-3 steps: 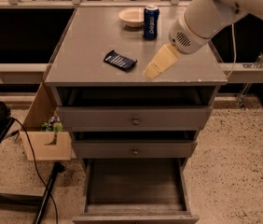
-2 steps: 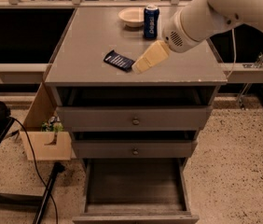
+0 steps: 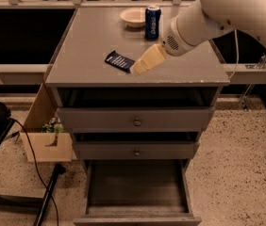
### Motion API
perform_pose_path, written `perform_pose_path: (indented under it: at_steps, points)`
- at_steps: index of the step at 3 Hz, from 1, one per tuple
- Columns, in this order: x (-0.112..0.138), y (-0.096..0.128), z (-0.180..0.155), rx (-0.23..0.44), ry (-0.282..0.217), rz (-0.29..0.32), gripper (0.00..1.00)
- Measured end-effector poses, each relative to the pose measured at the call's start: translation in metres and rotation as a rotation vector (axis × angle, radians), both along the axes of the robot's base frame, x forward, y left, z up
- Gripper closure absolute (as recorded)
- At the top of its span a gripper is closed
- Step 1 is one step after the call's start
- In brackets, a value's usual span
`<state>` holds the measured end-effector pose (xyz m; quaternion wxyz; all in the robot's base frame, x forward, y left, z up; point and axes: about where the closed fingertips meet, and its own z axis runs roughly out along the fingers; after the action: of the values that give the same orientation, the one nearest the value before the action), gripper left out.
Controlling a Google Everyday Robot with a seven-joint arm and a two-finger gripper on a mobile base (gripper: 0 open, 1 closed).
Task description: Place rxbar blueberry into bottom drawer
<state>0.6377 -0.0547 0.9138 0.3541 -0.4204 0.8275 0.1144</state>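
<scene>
The rxbar blueberry (image 3: 119,61), a flat dark navy bar with pale print, lies on the grey cabinet top (image 3: 90,41) near its front, left of centre. My gripper (image 3: 137,68) reaches down from the upper right, its tan tip right at the bar's right end. The bottom drawer (image 3: 137,216) is pulled out at the base of the cabinet, and its tray shows nothing inside.
An upright blue soda can (image 3: 153,21) and a pale bowl (image 3: 134,17) stand at the back of the cabinet top. Two upper drawers with round knobs (image 3: 137,122) are closed. A wooden box (image 3: 48,145) and cables sit on the floor at the left.
My gripper has moved left across the cabinet top, from right of the bar to its right end. The bar has not moved.
</scene>
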Motion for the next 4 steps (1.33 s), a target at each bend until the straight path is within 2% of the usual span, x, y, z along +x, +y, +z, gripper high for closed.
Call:
perform_pose_path:
  at_steps: [2, 4]
  points:
    - [0.027, 0.029, -0.029, 0.048, 0.023, 0.041, 0.0]
    - [0.052, 0.058, -0.046, 0.059, -0.008, 0.072, 0.0]
